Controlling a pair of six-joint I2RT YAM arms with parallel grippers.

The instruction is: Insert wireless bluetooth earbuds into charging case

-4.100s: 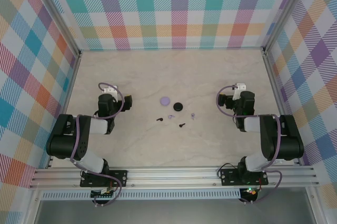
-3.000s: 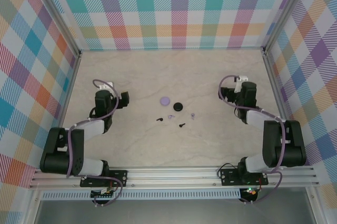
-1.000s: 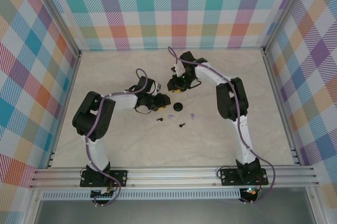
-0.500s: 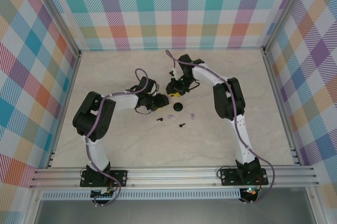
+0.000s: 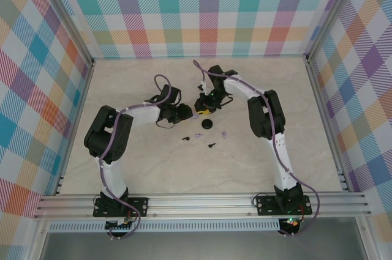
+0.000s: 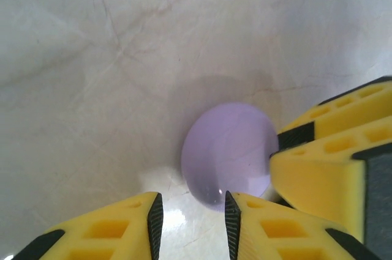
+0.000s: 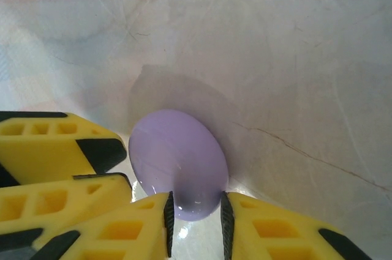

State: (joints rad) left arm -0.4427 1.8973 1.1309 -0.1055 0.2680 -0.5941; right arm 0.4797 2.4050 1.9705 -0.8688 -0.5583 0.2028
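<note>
Two grippers are crowding onto one small target. The left gripper point(image 6: 192, 204) is holding its jaws a little apart with bare table point(image 6: 92, 89) showing between them. It is clamping nothing, and the lilac case point(image 6: 229, 156) is sitting just ahead of its right-hand jaw. The right gripper point(image 7: 196, 204) is straddling the near rim of that same case with a narrow gap. I cannot tell whether it is actually squeezing the rim, since the contact is hiding under the jaw tips.

The step in hand is probably getting this case open. Doing it well is asking for one arm to be pinning the body flat while the other is lifting the lid at its seam, slowly, so the round shell is not squirting sideways. The jaws are also needing room from each other.

Seen from above, two black earbuds point(image 5: 185, 138) and two lilac earbuds point(image 5: 199, 135) are lying loose on the table. They are near both grippers on the side toward the arm bases, touching neither, with the black case point(image 5: 207, 124) sitting between.
</note>
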